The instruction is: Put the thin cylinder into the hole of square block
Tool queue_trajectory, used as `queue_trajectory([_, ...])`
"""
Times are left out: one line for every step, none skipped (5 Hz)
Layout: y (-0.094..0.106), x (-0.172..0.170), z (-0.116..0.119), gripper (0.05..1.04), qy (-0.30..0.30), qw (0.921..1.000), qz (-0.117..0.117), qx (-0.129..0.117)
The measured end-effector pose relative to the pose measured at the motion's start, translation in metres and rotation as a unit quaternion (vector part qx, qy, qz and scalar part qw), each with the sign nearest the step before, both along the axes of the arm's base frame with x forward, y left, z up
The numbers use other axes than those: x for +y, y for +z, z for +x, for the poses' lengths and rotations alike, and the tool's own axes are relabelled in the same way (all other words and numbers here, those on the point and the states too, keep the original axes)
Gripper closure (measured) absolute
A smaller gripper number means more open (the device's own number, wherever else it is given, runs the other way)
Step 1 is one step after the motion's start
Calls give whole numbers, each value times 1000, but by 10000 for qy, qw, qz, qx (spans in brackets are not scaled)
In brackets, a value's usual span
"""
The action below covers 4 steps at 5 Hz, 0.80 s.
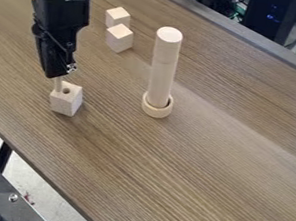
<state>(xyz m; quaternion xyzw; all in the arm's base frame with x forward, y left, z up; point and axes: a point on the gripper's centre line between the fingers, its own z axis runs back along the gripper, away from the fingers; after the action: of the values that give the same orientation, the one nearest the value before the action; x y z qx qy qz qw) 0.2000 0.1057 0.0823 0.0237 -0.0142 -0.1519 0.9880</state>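
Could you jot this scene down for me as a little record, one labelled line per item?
Surface: wood-grain table
Robot: black gripper, pointing down over the holed block
Held: thin cylinder
Cylinder's lower end: beside the hole, not in it; contact with the block's top unclear
Standing nearby: thick cylinder, upright inside a ring
Other pieces: front cube, with back cube just behind

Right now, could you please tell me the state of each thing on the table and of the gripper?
Gripper: holding the thin cylinder.
Thin cylinder: nearly upright, lower end beside the hole, not in it.
Square block: hole facing up, unfilled.
Thick cylinder: standing upright inside the ring.
Ring: flat around the thick cylinder's base.
Two plain blocks: resting close together.
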Motion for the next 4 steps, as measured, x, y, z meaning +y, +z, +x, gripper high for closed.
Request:
queue_trajectory([-4,0,3,971,-18,10000,14,23])
queue_trajectory([-4,-1,5,971,-22,10000,9,-14])
queue_trajectory([-4,-4,6,971,-72,10000,3,-17])
queue_trajectory([-2,-6,7,971,-122,9999,37,-44])
